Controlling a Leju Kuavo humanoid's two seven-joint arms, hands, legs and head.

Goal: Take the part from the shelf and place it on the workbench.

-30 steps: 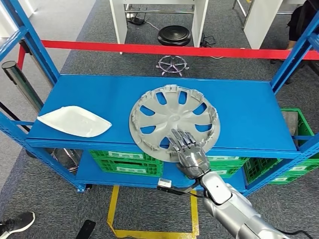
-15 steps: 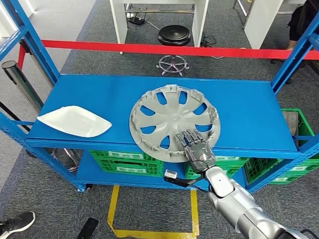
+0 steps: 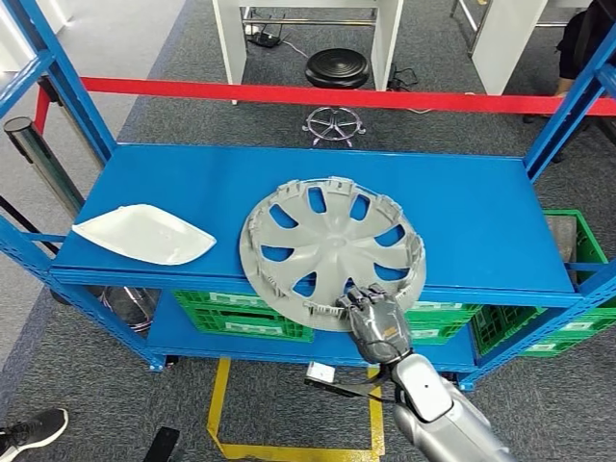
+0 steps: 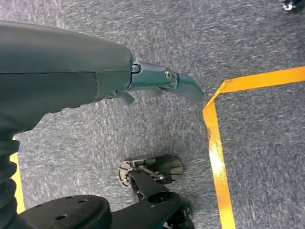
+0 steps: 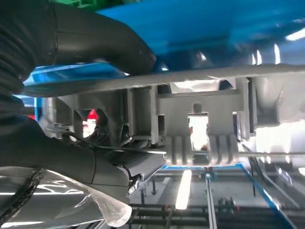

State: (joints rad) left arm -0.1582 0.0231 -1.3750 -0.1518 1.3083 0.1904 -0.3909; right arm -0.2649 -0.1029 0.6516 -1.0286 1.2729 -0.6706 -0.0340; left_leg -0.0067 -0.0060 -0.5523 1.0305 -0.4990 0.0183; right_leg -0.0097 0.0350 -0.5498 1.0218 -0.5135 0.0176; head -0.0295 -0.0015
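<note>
The right hand (image 3: 375,322) now clamps the hubcap's (image 3: 332,245) near rim, where a second ago its fingers lay flat on top. The near edge has lifted (the grasp looks secured), so lifting off the shelf (image 3: 472,212) can follow. The hubcap is grey, spoked, tilted, overhanging the shelf's front.

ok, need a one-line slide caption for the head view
Right hand grips the near rim of the grey wheel cover on the blue shelf, a white part lying to its left.
</note>
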